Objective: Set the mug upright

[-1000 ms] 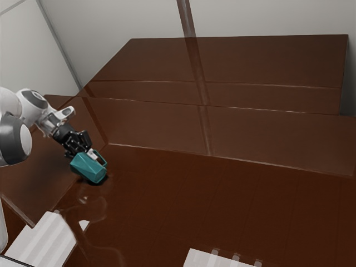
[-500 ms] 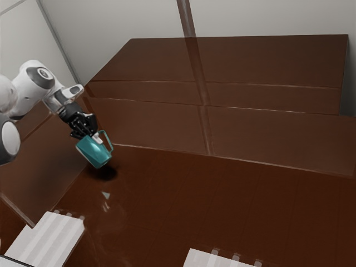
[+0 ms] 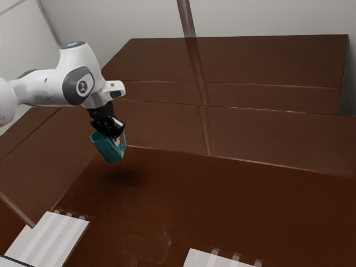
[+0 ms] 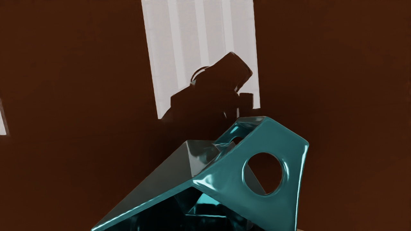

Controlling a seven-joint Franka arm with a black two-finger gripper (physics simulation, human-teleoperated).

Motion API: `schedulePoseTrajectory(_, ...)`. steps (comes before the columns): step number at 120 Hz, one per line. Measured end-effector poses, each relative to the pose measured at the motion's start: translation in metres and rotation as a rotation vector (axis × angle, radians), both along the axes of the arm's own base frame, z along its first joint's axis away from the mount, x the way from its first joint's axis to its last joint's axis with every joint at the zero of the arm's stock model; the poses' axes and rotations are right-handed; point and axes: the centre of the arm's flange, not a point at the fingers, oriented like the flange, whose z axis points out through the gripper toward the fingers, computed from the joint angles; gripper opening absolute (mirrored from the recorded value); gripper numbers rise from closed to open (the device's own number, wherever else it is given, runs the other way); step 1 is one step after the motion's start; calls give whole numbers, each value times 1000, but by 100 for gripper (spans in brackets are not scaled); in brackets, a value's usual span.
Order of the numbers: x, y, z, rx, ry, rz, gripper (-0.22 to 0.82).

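ok so the tool [image 3: 116, 138] is holding the teal mug [image 3: 104, 146] up in the air, over toward the exterior view's left, and the mug's shadow [image 3: 123, 177] is lying on the glossy brown surface [image 3: 222, 211] below it, well apart. The mug isn't sitting upright, it's hanging tilted: its mouth is pointing up toward the exterior view's left and its base is angling down toward the exterior view's right. The handle [image 3: 126, 139] is sticking out on the exterior view's right side of the body. Wrist view is looking partly into the dark inside, and a flat teal part with a round hole is showing beside the rim. The white arm [image 3: 47, 86] is reaching in from the exterior view's left, and two pale striped patches [image 3: 49, 236] are showing along the near side.
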Motion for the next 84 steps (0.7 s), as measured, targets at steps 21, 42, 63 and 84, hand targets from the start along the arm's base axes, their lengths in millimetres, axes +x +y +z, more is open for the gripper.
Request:
schedulePoseTrajectory(21, -12, -46, -2, 50, -40, 59, -18)
schedulePoseTrajectory(42, -28, -41, -11, 69, -47, 224, -18)
schedulePoseTrajectory(63, -27, -47, -32, 73, -37, 338, -18)
schedulePoseTrajectory(84, -19, -55, -60, 69, -22, 416, -18)
